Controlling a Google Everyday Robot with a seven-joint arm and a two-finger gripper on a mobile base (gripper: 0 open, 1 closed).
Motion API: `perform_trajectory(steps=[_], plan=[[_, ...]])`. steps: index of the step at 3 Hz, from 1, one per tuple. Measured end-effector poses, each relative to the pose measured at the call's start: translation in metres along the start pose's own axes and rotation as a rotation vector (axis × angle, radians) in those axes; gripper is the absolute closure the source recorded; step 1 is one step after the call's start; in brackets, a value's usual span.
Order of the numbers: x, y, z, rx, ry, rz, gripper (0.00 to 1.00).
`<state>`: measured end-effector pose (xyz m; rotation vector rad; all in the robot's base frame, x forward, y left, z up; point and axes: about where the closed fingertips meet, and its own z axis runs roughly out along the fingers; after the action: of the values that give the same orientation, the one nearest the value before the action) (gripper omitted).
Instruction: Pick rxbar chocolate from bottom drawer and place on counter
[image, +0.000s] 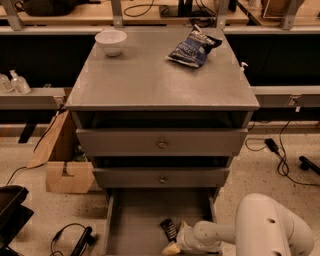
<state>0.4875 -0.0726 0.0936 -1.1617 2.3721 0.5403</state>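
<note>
The bottom drawer (135, 220) is pulled open at the foot of the grey cabinet. The rxbar chocolate (169, 229), a small black bar, lies on the drawer floor near its middle. My white arm reaches in from the lower right, and my gripper (172, 245) is low in the drawer, just in front of and beside the bar, its pale tip close to the bar's near end. The counter (150, 80) is the grey top of the cabinet, above the drawers.
A white bowl (110, 41) stands at the counter's back left and a dark blue chip bag (192, 48) lies at its back right. Two shut drawer fronts with knobs (161, 144) sit above the open drawer. A cardboard box (67, 175) and cables lie on the floor.
</note>
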Motion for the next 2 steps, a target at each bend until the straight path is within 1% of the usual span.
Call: perform_trajectory(steps=[1,2], plan=[[0.0001,0.0008,0.0006,-0.001,0.000,0.000,0.16],[0.0000,0.0009,0.0004,-0.001,0.000,0.000,0.39]])
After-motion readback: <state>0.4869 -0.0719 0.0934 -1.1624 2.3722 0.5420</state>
